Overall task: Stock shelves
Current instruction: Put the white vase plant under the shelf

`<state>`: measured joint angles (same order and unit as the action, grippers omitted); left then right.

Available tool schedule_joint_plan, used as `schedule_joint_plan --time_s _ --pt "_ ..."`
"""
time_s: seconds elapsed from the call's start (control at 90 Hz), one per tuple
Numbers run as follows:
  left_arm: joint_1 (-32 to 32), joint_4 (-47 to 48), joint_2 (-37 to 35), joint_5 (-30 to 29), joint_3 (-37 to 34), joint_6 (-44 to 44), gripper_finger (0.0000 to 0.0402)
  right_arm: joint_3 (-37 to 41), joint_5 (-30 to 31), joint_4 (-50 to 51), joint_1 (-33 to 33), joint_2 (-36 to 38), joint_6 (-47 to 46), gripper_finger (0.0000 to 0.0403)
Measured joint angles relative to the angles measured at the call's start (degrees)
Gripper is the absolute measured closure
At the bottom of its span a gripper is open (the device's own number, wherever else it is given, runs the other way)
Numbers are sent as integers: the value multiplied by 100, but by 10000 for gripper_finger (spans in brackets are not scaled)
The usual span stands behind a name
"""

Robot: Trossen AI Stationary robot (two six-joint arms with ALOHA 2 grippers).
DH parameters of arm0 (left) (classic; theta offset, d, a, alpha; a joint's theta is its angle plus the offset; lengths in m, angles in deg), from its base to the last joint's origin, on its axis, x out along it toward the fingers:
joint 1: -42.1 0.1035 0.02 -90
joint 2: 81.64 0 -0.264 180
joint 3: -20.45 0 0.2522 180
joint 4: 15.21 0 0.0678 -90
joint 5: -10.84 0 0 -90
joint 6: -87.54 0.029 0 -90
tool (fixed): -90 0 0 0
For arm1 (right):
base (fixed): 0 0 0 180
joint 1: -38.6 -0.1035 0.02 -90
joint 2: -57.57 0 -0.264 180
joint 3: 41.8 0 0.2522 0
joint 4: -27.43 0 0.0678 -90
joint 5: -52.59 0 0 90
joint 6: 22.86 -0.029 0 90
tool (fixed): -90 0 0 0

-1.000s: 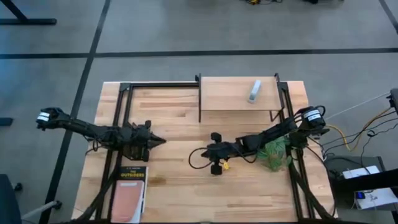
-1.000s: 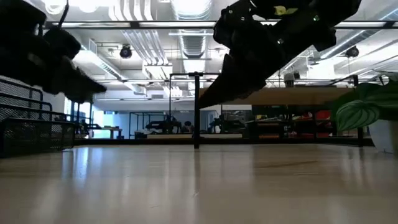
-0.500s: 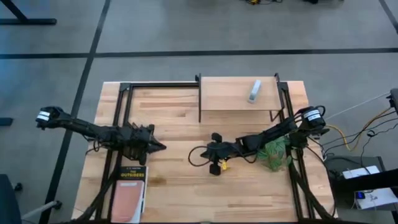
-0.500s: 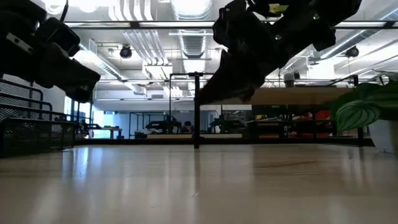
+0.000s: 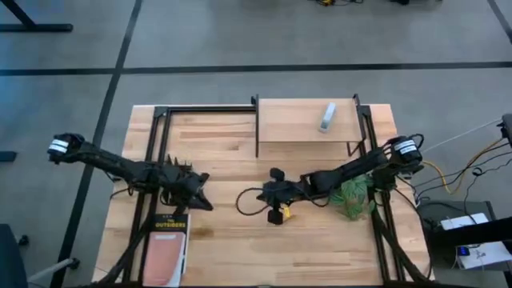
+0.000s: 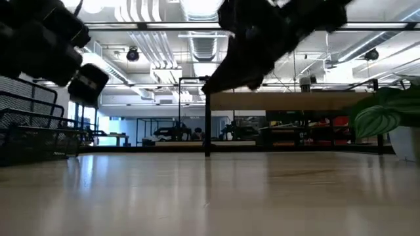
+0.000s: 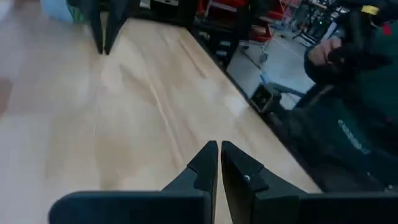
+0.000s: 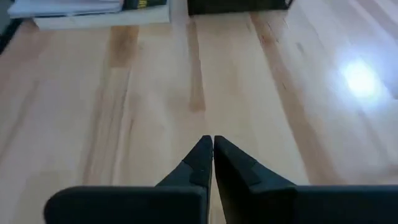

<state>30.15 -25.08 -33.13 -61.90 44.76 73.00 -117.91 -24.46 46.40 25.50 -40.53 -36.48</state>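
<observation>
The shelves (image 5: 308, 120) are a small light wood board on thin black legs (image 6: 207, 117), standing at the table's far right. A small white-grey object (image 5: 327, 117) lies on the board. My left gripper (image 5: 210, 206) hangs shut above the table's left middle, just beyond a book (image 5: 166, 244), and its fingers (image 7: 219, 152) hold nothing. My right gripper (image 5: 240, 202) hovers shut over the table's middle, pointing left, and its fingers (image 8: 212, 143) are also bare. Both are clear of the tabletop in the low view.
The book (image 8: 87, 12) lies flat at the near left corner. A green leafy plant (image 5: 352, 200) stands at the right edge, under my right arm. A black wire rack (image 6: 26, 131) stands at the far left. Bare wood (image 5: 240, 240) spreads between the grippers and the near edge.
My left gripper has swung toward the table's near edge and toward the book, its tip now pointing to the near right. My right gripper has shifted a little toward the left and risen slightly. Both have stayed shut.
</observation>
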Motion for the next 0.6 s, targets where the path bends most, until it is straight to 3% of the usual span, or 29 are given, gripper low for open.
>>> schedule_joint_plan --time_s 0.189,0.322,0.6 --pt "0 -52 349 -13 609 708 397 -996 210 2592 -181 6 -647 403" --pt "0 -65 544 -15 991 1014 397 -1273 206 3368 -394 13 -1014 403" --pt "-7 -49 1155 -15 1493 1152 397 -1413 202 4024 -881 23 -2052 403"
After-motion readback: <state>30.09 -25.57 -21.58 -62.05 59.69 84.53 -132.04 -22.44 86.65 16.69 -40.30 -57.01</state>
